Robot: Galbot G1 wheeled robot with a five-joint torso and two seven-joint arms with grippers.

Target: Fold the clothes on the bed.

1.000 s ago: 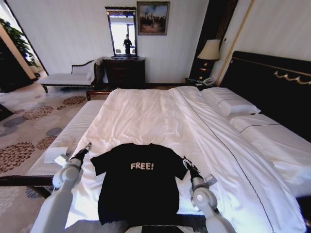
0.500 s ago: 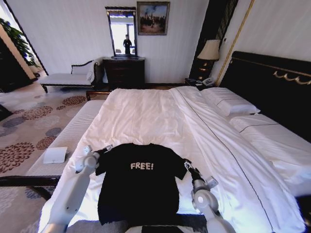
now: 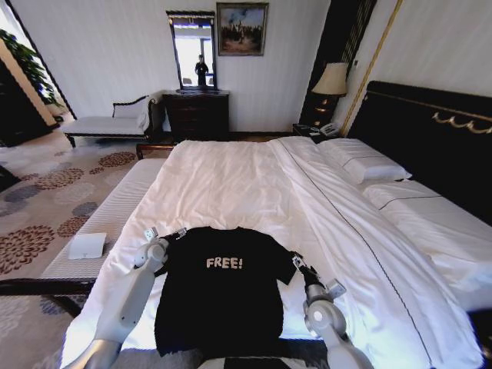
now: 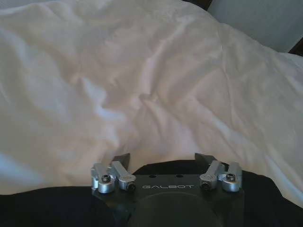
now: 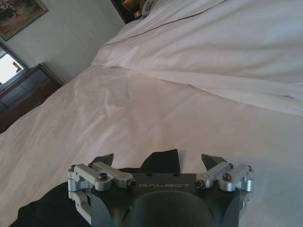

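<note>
A black T-shirt (image 3: 219, 288) lies flat at the near edge of the bed (image 3: 231, 184), "FREE!" facing up. The left gripper (image 3: 178, 232) hangs over its left shoulder, the right gripper (image 3: 297, 260) at its right sleeve — both jaws spread wide, holding nothing.

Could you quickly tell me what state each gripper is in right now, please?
Left gripper: open, holding nothing, at the T-shirt's left shoulder.
Right gripper: open, holding nothing, at the T-shirt's right sleeve.
</note>
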